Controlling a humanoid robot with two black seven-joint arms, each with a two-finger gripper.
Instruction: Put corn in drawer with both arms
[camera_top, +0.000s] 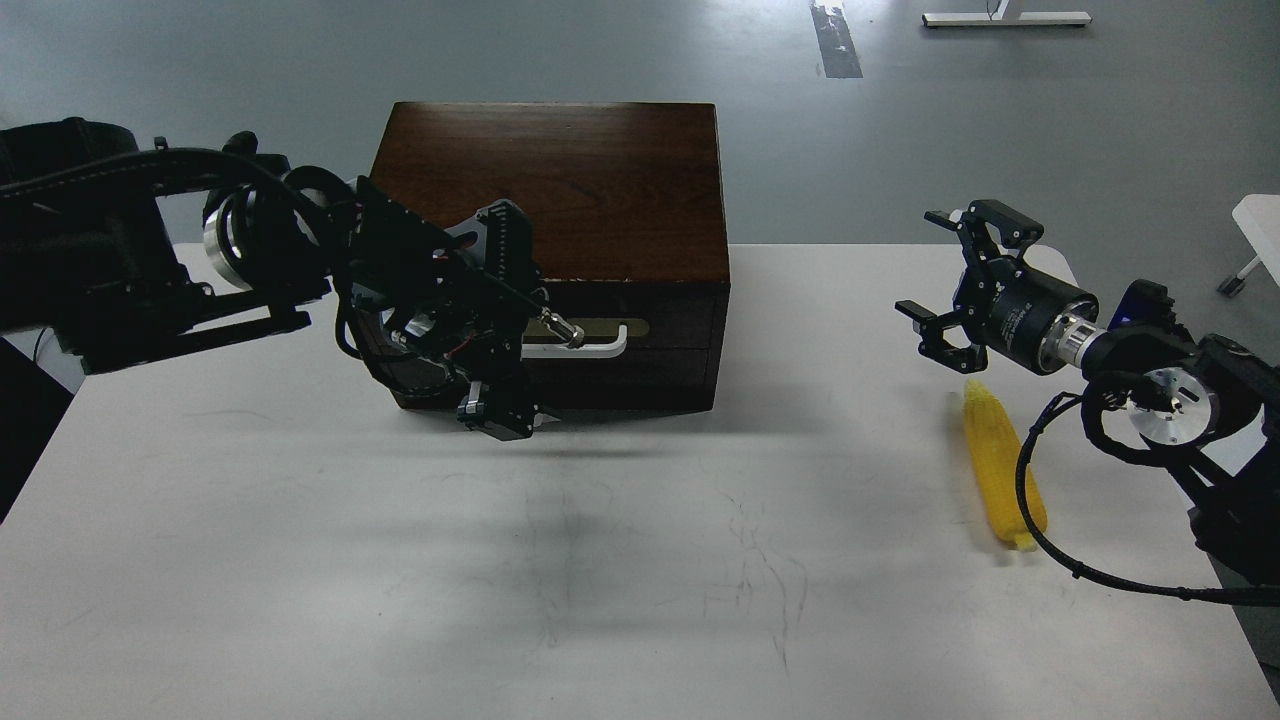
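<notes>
Progress: drawer (600, 340) closed in the box at frame centre, nothing done; opening, picking and placing remain
Corn (1003, 465): flat on the white table (640, 560), right of frame, well apart from the drawer
Right gripper (945, 280): fingers spread, empty, just above the corn's far tip
Left gripper (520, 320): spread wide, grasping nothing, at the white handle (605, 345)

The corn (1000, 465) at about four o'clock is bright yellow, ribbed with fine rows of kernels. The box (560, 190) at twelve o'clock is dark reddish-brown wood with streaky grain; its drawer (660, 325) front carries a brass-coloured plate and a white bar handle (590, 345). The table (300, 560) is white, faintly scuffed with grey scratches. Both arms are black with silver joints. The floor (1000, 120) is grey.
</notes>
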